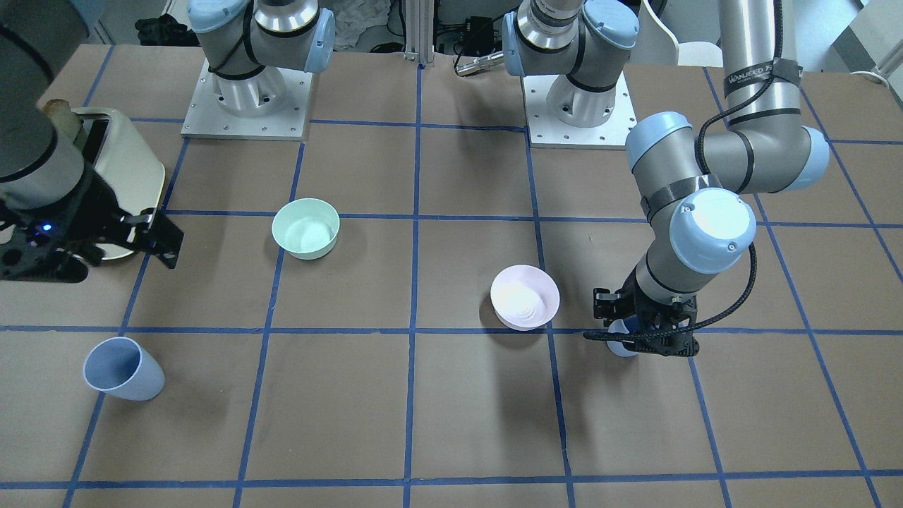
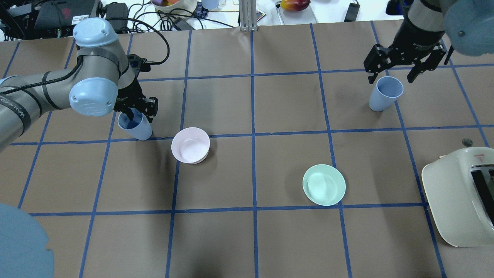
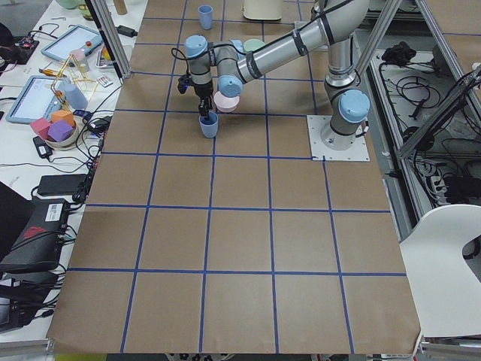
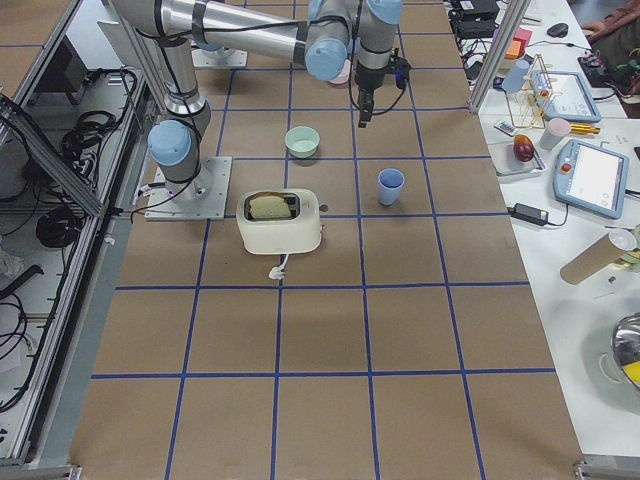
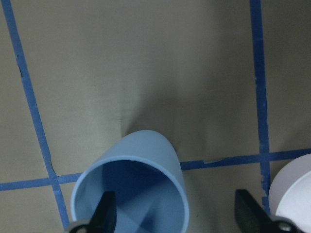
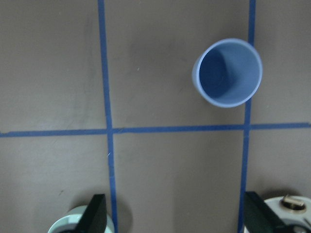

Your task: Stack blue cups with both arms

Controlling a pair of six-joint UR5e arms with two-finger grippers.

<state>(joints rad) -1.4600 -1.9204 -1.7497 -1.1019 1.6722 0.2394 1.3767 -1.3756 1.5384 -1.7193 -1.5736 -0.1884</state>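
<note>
The blue cups stand upright, mouths up, on the table (image 2: 251, 239); the left-hand cup (image 2: 138, 130) is just beside the pink bowl (image 2: 190, 145), and the right-hand cup (image 2: 385, 93) is well apart from it, across the blue tape grid.

Much is hidden or cut off. In the front-facing view my left gripper covers nearly all of the left-hand cup, leaving a sliver of rim. My left wrist camera crops that cup's near rim and shows only a corner of the pink bowl. My right wrist camera catches the mint-green bowl (image 2: 323, 184) and the toaster (image 2: 455, 197) as slivers at its lower edge.

My left gripper (image 5: 176, 216) is spread wide at the left-hand cup's rim; one finger (image 5: 104, 213) shows against the cup's inside and the other finger (image 5: 248, 213) stands outside the wall, toward the pink bowl. I cannot tell whether either finger touches the wall.

My right gripper (image 6: 176, 217) is also spread wide and hangs above the table with only bare paper between its fingers; it is near the right-hand cup and apart from it.

The right-hand cup is empty to its bottom; the left-hand cup's inside shows only blue wall and my finger. Both bowls look empty; a slice of bread (image 4: 268, 205) sits in the toaster's slot.
</note>
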